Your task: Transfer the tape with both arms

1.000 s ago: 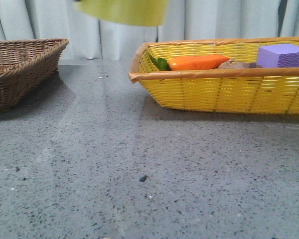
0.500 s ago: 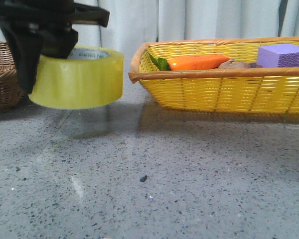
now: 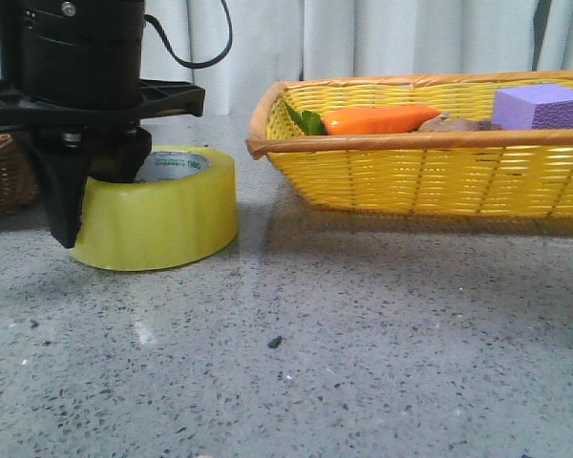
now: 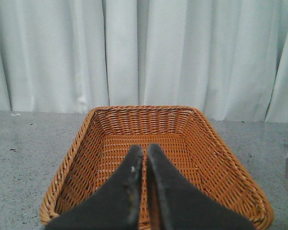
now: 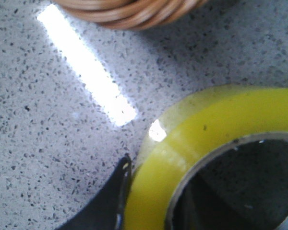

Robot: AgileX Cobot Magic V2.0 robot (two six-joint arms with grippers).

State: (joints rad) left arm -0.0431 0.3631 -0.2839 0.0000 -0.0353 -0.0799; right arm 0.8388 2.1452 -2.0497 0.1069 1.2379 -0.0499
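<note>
The tape (image 3: 167,215), a thick yellow roll with a white core printed in green, sits flat on the grey table left of centre. My right gripper (image 3: 95,205) comes down on it from above. One black finger is against the roll's outer wall, the other goes into the core. In the right wrist view the tape (image 5: 206,124) fills the corner, with one finger (image 5: 110,201) pressed on its outside. My left gripper (image 4: 145,149) is shut and empty, held above the brown wicker basket (image 4: 134,124).
The brown basket (image 3: 5,176) stands just behind the right arm at the far left; its rim (image 5: 129,9) shows in the right wrist view. A yellow basket (image 3: 420,176) at the right holds an orange carrot (image 3: 377,119) and a purple foam block (image 3: 542,105).
My right gripper has come down into view with the tape, from the top of the frame to mid-air to resting on the table.
</note>
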